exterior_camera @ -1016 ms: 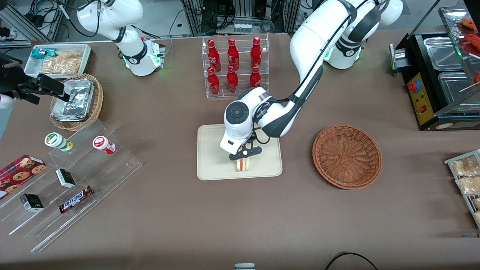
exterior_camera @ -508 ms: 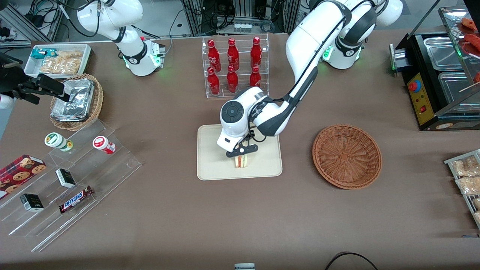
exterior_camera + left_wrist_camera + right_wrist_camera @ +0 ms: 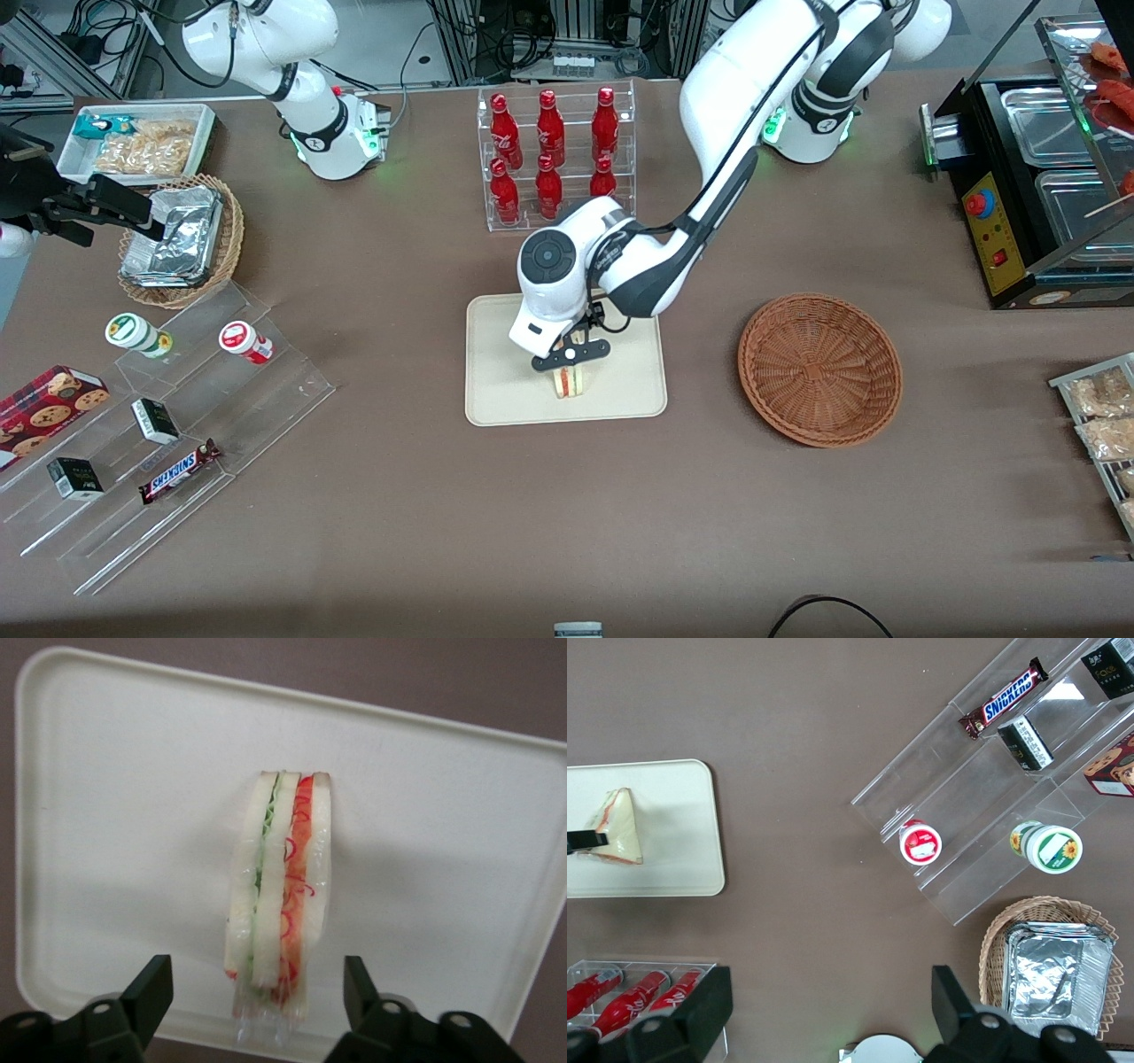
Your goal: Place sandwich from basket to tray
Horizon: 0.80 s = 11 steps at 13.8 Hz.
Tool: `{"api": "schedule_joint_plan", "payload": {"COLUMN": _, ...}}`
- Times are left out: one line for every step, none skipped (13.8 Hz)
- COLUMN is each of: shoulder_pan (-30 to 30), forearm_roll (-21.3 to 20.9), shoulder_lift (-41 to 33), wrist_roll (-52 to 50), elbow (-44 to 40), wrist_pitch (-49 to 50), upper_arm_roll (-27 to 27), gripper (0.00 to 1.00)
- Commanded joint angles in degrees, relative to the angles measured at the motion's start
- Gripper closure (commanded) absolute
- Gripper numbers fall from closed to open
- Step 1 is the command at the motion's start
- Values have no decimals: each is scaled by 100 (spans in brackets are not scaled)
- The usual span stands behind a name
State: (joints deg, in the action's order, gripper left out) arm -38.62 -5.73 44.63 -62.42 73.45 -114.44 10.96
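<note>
On the tray point(image 3: 505, 390) the sandwich point(image 3: 279, 895) stands on edge, filling layers upward, beneath the spread claw point(image 3: 257, 992).

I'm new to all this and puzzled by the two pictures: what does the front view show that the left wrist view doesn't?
Of the two, only the front view shows the empty reddish-brown basket, the red bottles in their rack and the working arm itself. Both views show the gripper open, its fingers clear of the sandwich on both sides. Both show the sandwich standing on the cream tray with the gripper just above it.
</note>
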Motion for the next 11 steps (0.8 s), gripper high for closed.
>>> {"api": "schedule_joint_plan", "payload": {"shoulder_pan": 99, "forearm_roll": -121, "shoulder_lift": -664, "wrist_roll": 115, "elbow": 247, "wrist_pitch": 421, "upper_arm_roll": -58, "gripper": 0}}
{"api": "schedule_joint_plan", "payload": {"shoulder_pan": 283, "forearm_roll": -112, "shoulder_lift": -857, "wrist_roll": 377, "elbow": 379, "wrist_pitch": 657, "upper_arm_roll": -50, "gripper": 0}}
{"api": "schedule_joint_plan", "payload": {"shoulder_pan": 328, "forearm_roll": -95, "shoulder_lift": -990, "wrist_roll": 519, "elbow": 415, "wrist_pitch": 834, "upper_arm_roll": -50, "gripper": 0}}
{"api": "schedule_joint_plan", "payload": {"shoulder_pan": 425, "forearm_roll": -77, "shoulder_lift": -1069, "wrist_roll": 477, "elbow": 398, "wrist_pitch": 1079, "upper_arm_roll": -58, "gripper": 0}}
{"api": "schedule_joint_plan", "payload": {"shoulder_pan": 591, "forearm_roll": -60, "shoulder_lift": -1140, "wrist_roll": 390, "elbow": 380, "wrist_pitch": 1404, "upper_arm_roll": -58, "gripper": 0}}
{"api": "schedule_joint_plan", "payload": {"shoulder_pan": 706, "forearm_roll": -68, "shoulder_lift": -1219, "wrist_roll": 319, "elbow": 398, "wrist_pitch": 1651, "upper_arm_roll": -58, "gripper": 0}}
{"api": "schedule_joint_plan", "payload": {"shoulder_pan": 968, "forearm_roll": -77, "shoulder_lift": -1350, "wrist_roll": 388, "elbow": 433, "wrist_pitch": 1888, "upper_arm_roll": -50, "gripper": 0}}
{"api": "schedule_joint_plan", "payload": {"shoulder_pan": 1153, "forearm_roll": -86, "shoulder_lift": -1473, "wrist_roll": 458, "elbow": 485, "wrist_pitch": 2099, "upper_arm_roll": -50, "gripper": 0}}
{"api": "schedule_joint_plan", "payload": {"shoulder_pan": 1312, "forearm_roll": -86, "shoulder_lift": -1605, "wrist_roll": 607, "elbow": 573, "wrist_pitch": 2232, "upper_arm_roll": -50, "gripper": 0}}
{"api": "schedule_joint_plan", "payload": {"shoulder_pan": 1470, "forearm_roll": -121, "shoulder_lift": -1737, "wrist_roll": 783, "elbow": 695, "wrist_pitch": 2372, "upper_arm_roll": -58, "gripper": 0}}
{"api": "schedule_joint_plan", "payload": {"shoulder_pan": 1646, "forearm_roll": -138, "shoulder_lift": -1868, "wrist_roll": 1054, "elbow": 836, "wrist_pitch": 2452, "upper_arm_roll": -67, "gripper": 0}}
